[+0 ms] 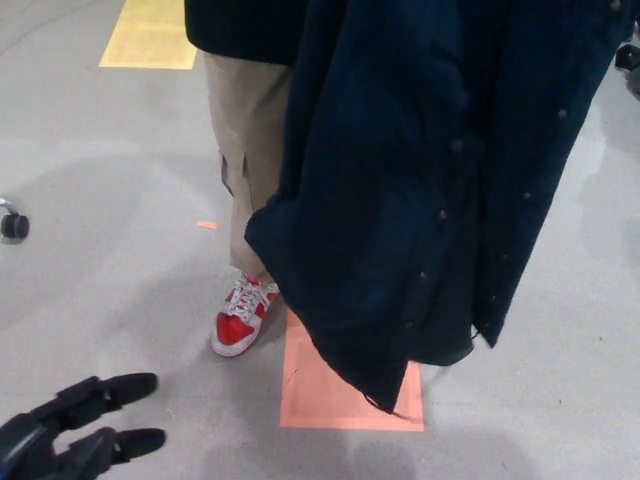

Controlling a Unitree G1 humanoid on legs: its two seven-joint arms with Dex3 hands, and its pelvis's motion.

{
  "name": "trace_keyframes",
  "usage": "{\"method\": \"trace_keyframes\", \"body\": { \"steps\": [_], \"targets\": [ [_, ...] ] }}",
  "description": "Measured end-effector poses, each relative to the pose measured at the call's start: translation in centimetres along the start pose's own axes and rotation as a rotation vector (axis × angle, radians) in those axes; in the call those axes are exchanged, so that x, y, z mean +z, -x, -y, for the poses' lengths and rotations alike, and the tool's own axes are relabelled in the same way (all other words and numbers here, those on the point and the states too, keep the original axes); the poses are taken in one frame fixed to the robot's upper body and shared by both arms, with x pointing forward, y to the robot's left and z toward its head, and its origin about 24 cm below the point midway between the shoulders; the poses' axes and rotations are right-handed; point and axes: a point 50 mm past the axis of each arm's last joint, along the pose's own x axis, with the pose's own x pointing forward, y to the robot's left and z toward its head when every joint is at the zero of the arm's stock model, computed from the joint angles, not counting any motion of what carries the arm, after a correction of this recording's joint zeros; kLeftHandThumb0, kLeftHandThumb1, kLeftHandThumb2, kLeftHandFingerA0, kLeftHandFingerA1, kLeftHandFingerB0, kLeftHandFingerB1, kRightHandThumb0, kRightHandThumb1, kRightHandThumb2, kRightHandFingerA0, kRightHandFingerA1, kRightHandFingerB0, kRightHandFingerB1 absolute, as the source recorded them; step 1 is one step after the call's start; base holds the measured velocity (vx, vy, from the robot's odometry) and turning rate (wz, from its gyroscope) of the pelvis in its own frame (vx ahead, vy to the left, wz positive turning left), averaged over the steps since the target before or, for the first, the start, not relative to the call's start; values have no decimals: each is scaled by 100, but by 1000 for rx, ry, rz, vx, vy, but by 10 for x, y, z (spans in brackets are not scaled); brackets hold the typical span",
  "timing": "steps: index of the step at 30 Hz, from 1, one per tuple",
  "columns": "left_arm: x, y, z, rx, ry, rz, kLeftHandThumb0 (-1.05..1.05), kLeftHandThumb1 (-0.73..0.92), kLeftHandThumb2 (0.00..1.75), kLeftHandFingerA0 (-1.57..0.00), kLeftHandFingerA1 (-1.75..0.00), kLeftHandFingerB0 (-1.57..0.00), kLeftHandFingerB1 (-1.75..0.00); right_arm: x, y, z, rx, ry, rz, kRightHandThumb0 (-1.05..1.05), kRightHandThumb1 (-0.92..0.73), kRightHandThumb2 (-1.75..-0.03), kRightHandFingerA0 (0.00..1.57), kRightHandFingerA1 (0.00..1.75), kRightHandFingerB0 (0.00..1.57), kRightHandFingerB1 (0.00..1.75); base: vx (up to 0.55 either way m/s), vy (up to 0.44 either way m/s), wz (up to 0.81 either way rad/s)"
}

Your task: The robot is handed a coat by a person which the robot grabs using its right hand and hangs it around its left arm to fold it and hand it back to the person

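Left hand (70, 438) sits low at the near left corner, digits spread, holding nothing. The coat (430, 190) lies up and to its right, well apart, hanging with its long axis roughly vertical and its hem over the orange floor marking (330, 400). A person's red shoe (240, 322) and tan trouser leg (250, 130) are just beside the coat's left edge. The dark shape at the far right edge is likely the right hand (630, 68), nearer the coat's top; its grip cannot be told. The left arm probably needs to rise under the coat.
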Motion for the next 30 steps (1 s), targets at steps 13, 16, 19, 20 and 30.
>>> {"method": "trace_keyframes", "body": {
  "steps": [13, 16, 19, 20, 30],
  "targets": [
    [28, -42, 65, -440, -24, 5, -68, 82, 64, -33, -39, -25, -35, 90, -8, 15, -138, -156, 238, -29, -78, -63, 83, 162, 69, 127, 0, 0, 0],
    [31, -56, 81, -499, -17, 6, -69, 82, 64, -33, -38, -23, -34, 104, -7, 10, -126, -182, 275, -29, -76, -67, 83, 157, 72, 116, 0, 0, 0],
    [36, -67, 90, -526, -20, 4, -67, 81, 64, -30, -39, -22, -35, 111, -5, 8, -122, -196, 298, -33, -81, -68, 87, 146, 75, 103, 0, 0, 0],
    [38, -71, 93, -534, -21, 4, -67, 81, 64, -30, -39, -22, -35, 113, -5, 7, -120, -202, 305, -33, -81, -68, 87, 146, 75, 103, 0, 0, 0],
    [58, -105, 120, -575, -21, 19, -69, 79, 63, -30, -38, -24, -35, 136, -1, 2, -70, -302, 354, -39, -84, -64, 100, 102, 91, 62, 0, 0, 0]
  ]
}}
